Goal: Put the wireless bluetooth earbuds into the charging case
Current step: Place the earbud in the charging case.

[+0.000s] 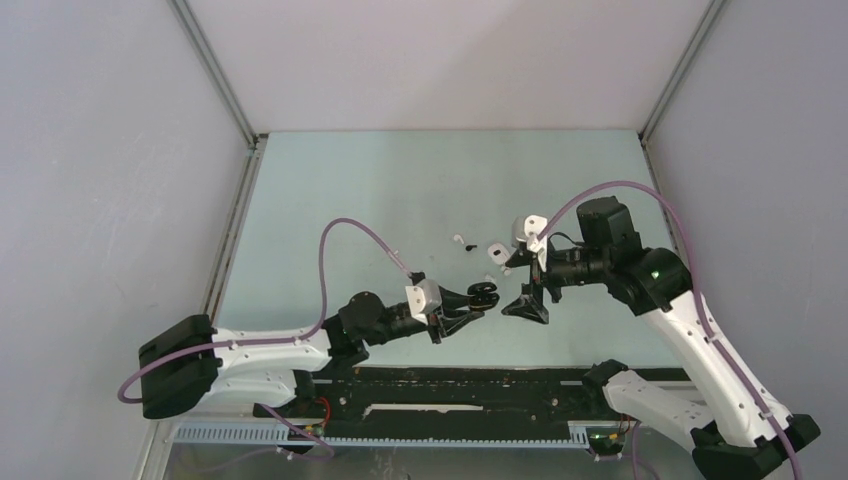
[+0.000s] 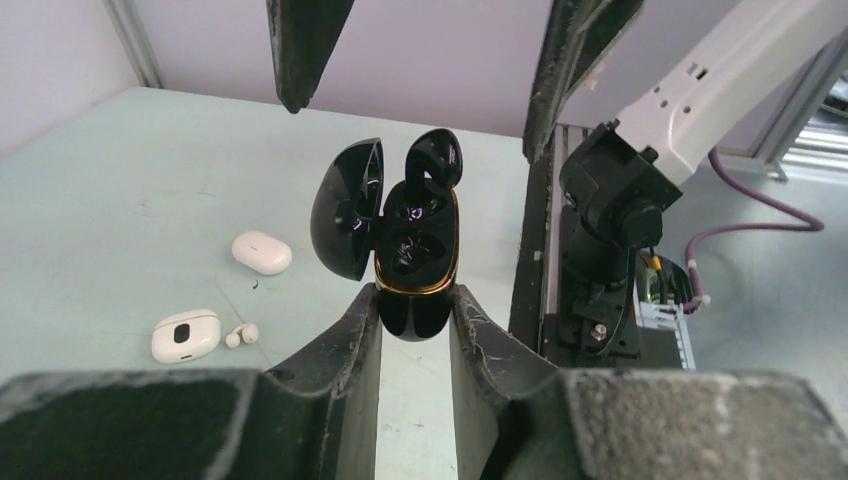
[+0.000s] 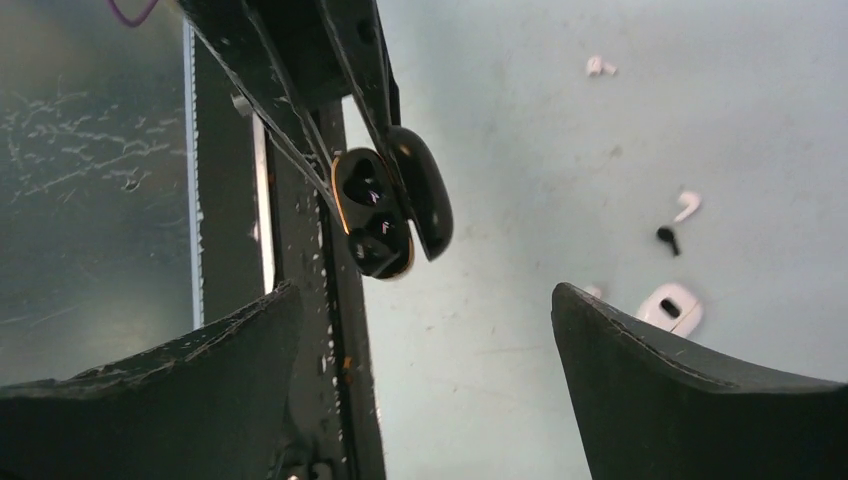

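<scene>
- Low in the top view, just right of centre, your left gripper is clamped on the black charging case. In the left wrist view its fingers pinch the case's lower end from both sides.
- The lid stands open to the left. A black earbud sticks up out of the upper pocket, and you cannot tell whether the lower pocket is filled.
- Just right of the case in the top view, your right gripper hovers with its jaws wide apart, holding nothing. Its fingertips sit to either side above the case at the top of the left wrist view, not touching it.
- Farther up the table, at the lower left of the left wrist view, a closed white case lies with a small white earbud just beside it. A closed white case lies beyond them.
- At the right of the right wrist view, a stemmed white earbud and a loose black earbud lie close together.
</scene>
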`<state>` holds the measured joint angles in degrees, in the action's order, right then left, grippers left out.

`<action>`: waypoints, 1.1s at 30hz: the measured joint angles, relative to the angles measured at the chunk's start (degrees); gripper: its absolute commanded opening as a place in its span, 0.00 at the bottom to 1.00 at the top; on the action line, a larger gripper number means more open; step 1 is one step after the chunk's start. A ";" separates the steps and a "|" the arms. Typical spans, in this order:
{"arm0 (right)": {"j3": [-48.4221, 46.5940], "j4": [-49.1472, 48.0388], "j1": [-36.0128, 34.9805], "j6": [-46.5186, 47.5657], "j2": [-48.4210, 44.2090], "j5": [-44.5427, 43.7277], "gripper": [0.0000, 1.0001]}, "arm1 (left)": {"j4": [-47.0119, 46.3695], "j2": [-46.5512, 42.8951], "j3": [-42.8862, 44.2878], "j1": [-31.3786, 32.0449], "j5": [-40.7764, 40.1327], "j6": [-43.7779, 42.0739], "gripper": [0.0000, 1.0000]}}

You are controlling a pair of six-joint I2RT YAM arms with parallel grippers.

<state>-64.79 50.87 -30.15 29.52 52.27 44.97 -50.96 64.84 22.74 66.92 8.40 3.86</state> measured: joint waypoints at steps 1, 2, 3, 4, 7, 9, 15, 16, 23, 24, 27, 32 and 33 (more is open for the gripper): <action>0.00 1.36 0.85 0.55 0.72 0.46 0.96 | 0.94 -0.02 0.24 0.00 0.76 -0.68 0.00; 0.00 2.29 1.40 0.90 1.07 0.76 0.96 | 1.86 -0.02 0.48 0.00 1.33 -1.40 0.00; 0.00 3.15 1.88 1.22 1.20 1.22 0.96 | 2.73 -0.04 0.63 0.00 1.97 -2.14 0.00; -0.02 3.93 2.03 1.62 1.18 1.66 0.96 | 3.43 -0.13 0.72 -0.02 2.36 -2.67 0.00; -0.42 5.62 2.21 2.34 1.03 3.15 0.96 | 5.27 -0.46 0.72 -0.02 3.37 -3.98 0.00; -0.46 6.05 2.32 2.45 1.03 3.87 0.96 | 5.70 -0.48 0.74 0.00 3.98 -4.48 0.00; -0.46 7.10 2.93 2.56 1.49 5.68 0.96 | 6.23 -0.46 0.74 0.00 4.70 -4.96 0.00; -0.46 7.08 2.93 2.54 1.60 5.84 0.96 | 6.27 -0.48 0.74 0.00 4.96 -4.96 0.00; -0.39 6.64 2.95 2.08 3.04 5.86 0.96 | 6.45 -0.48 0.74 0.00 5.95 -4.96 0.00; -0.35 6.49 2.97 1.99 3.26 5.84 0.96 | 6.51 -0.48 0.74 0.00 5.99 -4.96 0.00; 0.11 5.60 3.02 1.77 3.76 5.81 0.95 | 6.58 -0.50 0.74 0.00 6.21 -4.96 0.00; 1.31 4.09 3.02 0.81 3.93 5.14 0.95 | 6.62 -0.72 0.79 0.00 6.88 -4.96 0.00; 1.46 3.89 3.02 0.66 4.00 4.87 0.95 | 6.78 -0.74 0.90 0.00 6.97 -4.96 0.00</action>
<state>-63.33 54.76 -27.14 30.17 56.27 49.84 -44.18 64.10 23.64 66.92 15.38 -1.10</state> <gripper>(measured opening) 0.952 0.288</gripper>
